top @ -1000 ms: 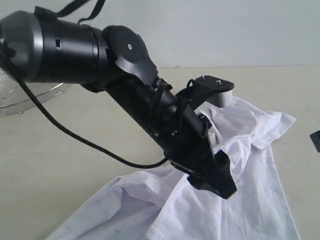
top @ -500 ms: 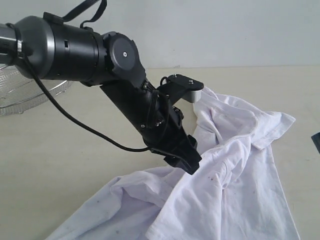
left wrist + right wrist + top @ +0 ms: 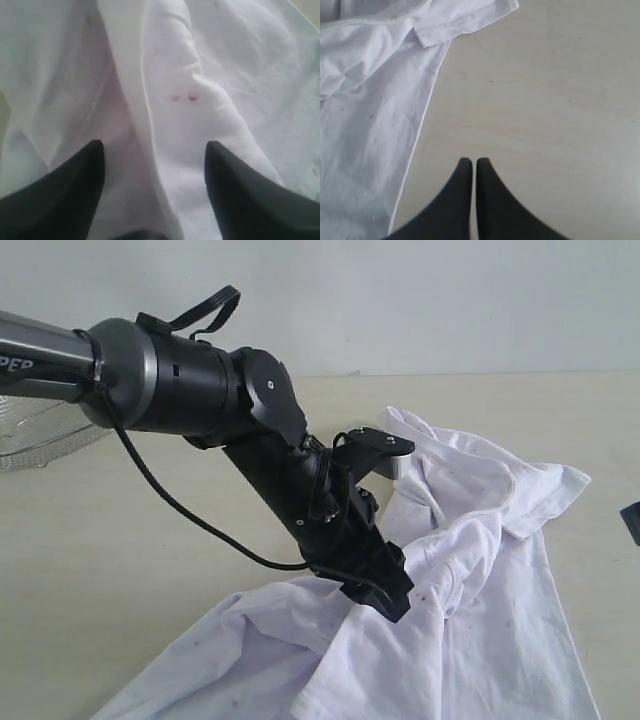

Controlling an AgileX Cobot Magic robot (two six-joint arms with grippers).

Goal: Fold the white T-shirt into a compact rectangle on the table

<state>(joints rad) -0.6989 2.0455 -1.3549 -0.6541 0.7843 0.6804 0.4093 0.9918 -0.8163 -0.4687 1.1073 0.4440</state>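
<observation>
White T-shirt (image 3: 480, 570) lies crumpled and unfolded on the beige desk (image 3: 120, 540). It covers the near-centre to right part of the exterior view, bunched in loose ridges with nothing squared up. Its long axis runs roughly from the near edge up toward the far right, where a sleeve or hem corner sticks out flat.

Left tool (image 3: 378, 592) is low on the shirt's middle, arm slanting down from the upper left. In the wrist view the left tool (image 3: 155, 145) has its jaws apart, straddling a raised fold of cloth that fills the gap. Whether that fold is actually pinched or just sits between the fingers cannot be told. Two small reddish marks (image 3: 182, 97) show on the fabric just ahead of the tips.

Right tool (image 3: 474, 161) is clenched, tips together, with nothing in it. It hangs over bare desk just beside the shirt's side edge and does not touch the cloth.

The key relation is that the shirt is directly under the left tool and off to one side of the right one. The left arm is therefore nearer, and any spread or fold likely starts from its ridge. Fold judged not begun.

Wire-mesh basket (image 3: 30, 440) sits at the far left, well apart from the shirt and mostly cut off. Its contents cannot be told.
</observation>
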